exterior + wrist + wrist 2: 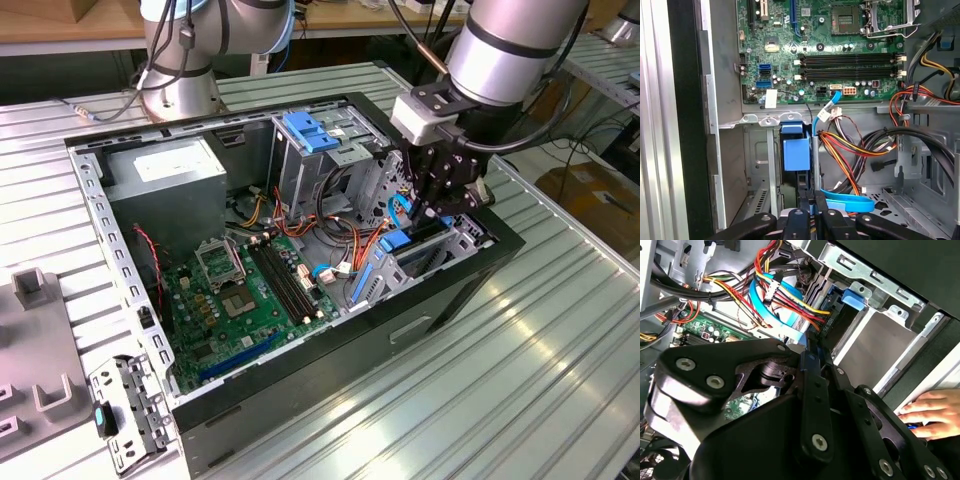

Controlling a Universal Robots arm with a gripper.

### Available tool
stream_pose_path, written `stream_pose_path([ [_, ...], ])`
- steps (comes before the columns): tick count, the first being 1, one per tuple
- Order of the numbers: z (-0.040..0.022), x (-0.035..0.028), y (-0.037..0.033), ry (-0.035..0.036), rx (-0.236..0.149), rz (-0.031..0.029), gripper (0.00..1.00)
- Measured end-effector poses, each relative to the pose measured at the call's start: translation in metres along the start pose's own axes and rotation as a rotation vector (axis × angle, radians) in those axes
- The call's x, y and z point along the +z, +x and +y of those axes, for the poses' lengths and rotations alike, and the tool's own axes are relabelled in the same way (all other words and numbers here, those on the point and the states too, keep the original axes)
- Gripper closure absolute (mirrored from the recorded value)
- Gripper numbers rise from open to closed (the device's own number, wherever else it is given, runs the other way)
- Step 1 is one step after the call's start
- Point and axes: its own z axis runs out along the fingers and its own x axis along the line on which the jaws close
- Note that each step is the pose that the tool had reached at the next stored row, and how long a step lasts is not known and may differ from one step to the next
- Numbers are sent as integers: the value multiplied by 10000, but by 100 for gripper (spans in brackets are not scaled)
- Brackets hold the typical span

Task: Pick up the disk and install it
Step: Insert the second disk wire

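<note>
Two fingers of the gripper (812, 217) are pressing close together. The disk (796, 150) is standing on its edge, down inside the computer case (330, 370), just past the fingertips. I cannot tell if they are touching.

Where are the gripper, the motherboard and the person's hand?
gripper (447, 190), exterior view, black body over the drive bay.
motherboard (805, 30), first wrist view, green board surface beside the memory slots.
hand (932, 415), second wrist view, back of the fingers on the case edge.
</note>
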Motion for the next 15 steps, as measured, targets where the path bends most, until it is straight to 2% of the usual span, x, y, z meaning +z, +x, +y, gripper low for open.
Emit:
stream_pose_path([
  [6,-12,-29,23,-3,4,-76,84],
  [8,-15,-29,57,-8,9,-165,84],
  [12,-16,-29,88,-23,30,-485,84],
  [13,-16,-28,95,-26,33,-540,84],
  [15,-17,-27,118,-29,37,-602,84],
])
